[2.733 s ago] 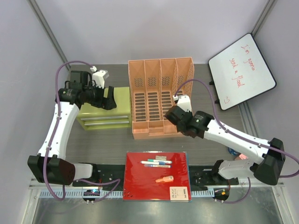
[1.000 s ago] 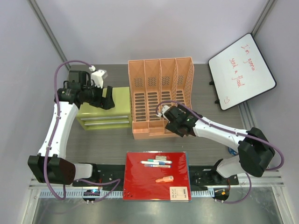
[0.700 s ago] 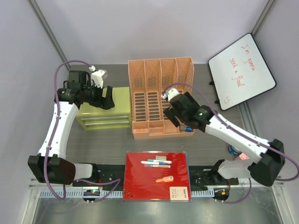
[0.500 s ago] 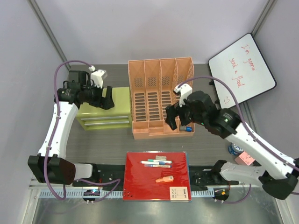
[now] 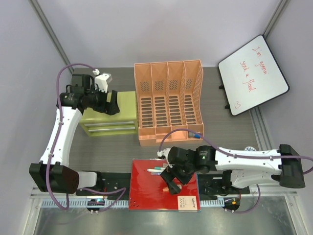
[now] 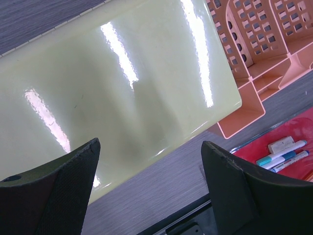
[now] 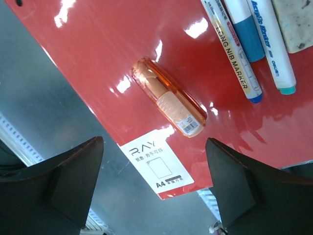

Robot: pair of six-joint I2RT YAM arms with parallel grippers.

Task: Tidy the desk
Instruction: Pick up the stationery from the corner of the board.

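At the near edge a red folder (image 5: 146,188) lies, with an orange tube (image 7: 168,104) and markers (image 7: 244,49) on it. The R gripper (image 7: 154,141) hangs over the tube, jaws wide apart, nothing in them. The desk (image 5: 117,149) is under all things, bare btw folder and the 4-slot rack (image 5: 168,98). Farther left, the L gripper (image 6: 150,143) is over a green cabinet (image 6: 122,83), also wide and empty.

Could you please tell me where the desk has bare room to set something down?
Bare desk runs between the cabinet and rack behind and the red folder in front, and between rack and whiteboard. The folder is crowded: markers, an orange item and the open right gripper over it.
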